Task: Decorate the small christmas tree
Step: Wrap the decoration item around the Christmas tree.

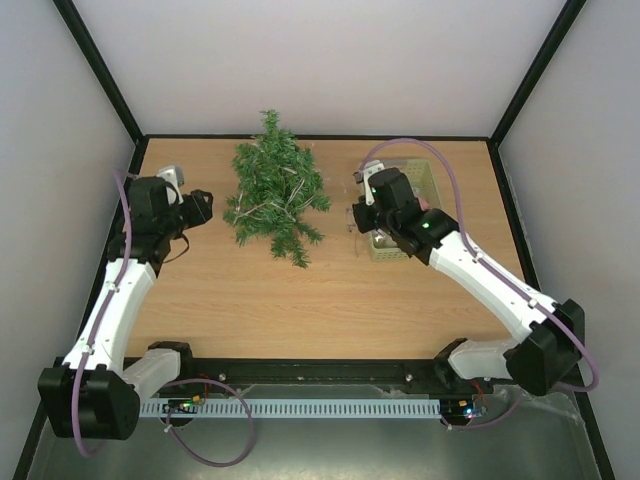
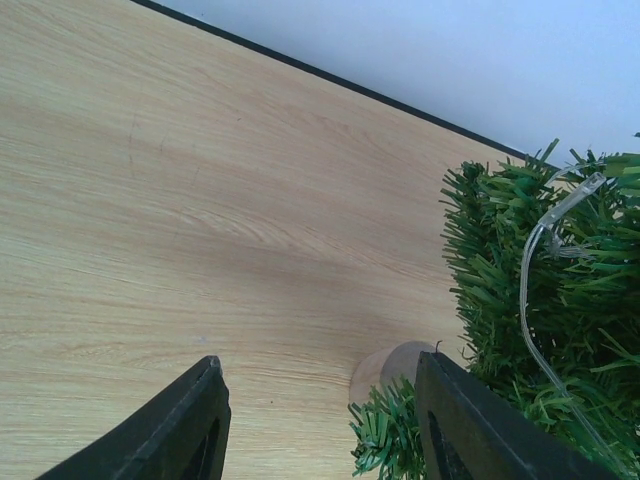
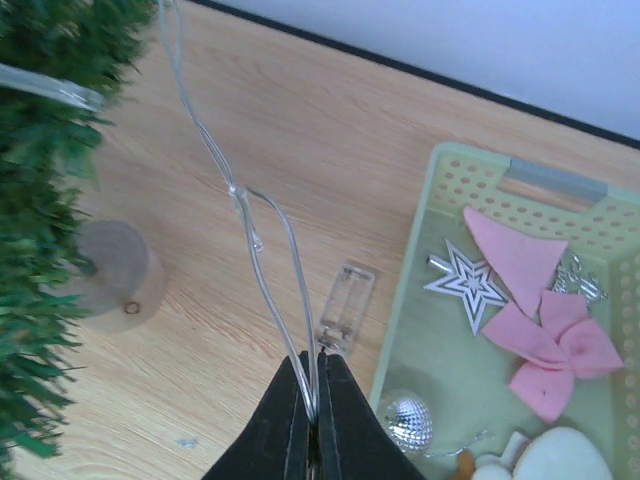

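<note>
Occupying the far middle of the table, the small christmas tree carries a clear wire pinched by the right gripper, jaws pressed together. Only that wrist camera reveals a silver star and pink bow in the pale green basket. The left gripper hangs spread, empty, beside the tree's wooden base.

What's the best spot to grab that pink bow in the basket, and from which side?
Pinch the pink bow at its narrow middle, where the lobes meet, coming straight down from above: it lies flat on the floor of the pale green basket, whose walls likely block a sideways approach.
</note>
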Robot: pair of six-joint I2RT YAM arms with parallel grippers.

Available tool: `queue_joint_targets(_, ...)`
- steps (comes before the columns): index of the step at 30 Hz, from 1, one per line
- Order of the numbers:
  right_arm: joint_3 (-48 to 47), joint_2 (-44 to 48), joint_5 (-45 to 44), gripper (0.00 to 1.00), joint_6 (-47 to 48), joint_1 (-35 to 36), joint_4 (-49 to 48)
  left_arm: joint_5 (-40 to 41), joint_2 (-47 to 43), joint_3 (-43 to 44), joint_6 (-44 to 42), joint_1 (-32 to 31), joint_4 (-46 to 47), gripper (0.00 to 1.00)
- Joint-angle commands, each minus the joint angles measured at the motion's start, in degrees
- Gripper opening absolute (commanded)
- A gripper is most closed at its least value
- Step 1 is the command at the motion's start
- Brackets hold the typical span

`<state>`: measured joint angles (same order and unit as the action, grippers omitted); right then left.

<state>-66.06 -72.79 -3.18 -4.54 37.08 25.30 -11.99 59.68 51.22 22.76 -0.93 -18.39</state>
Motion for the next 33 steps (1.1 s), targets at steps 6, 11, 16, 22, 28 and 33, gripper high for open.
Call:
queue_joint_targets(6,-0.34,-0.11,5.08,0.02,-1.52,1.26,3.66,-1.55,-1.52,-1.33,0.7,0.36,0.19,0.52)
queue_joint_targets(11,-0.54,4.05,6.71,0.02,-3.07,3.14,3.27,-1.45,-1.29,-2.43,0.66,0.4,0.53,0.52)
queue_joint_targets(16,0.07,5.36,10.19,0.02,-4.82,4.36,2.7,-1.8,-1.29,-3.72,1.21,0.4,1.29,0.51)
queue_joint_targets(22,2.33,5.38,16.83,0.02,-9.47,7.07,-3.42,-2.0,-1.51,-4.48,1.56,0.4,1.6,0.5)
queue_joint_targets(28,7.55,4.85,19.71,0.02,-16.89,10.9,-12.65,-2.32,-1.59,-5.02,1.79,0.4,2.06,0.5)
queue_joint_targets(33,11.14,4.12,22.13,0.02,-18.77,11.7,-20.02,-3.23,-1.15,-5.74,2.5,0.4,2.9,0.49)
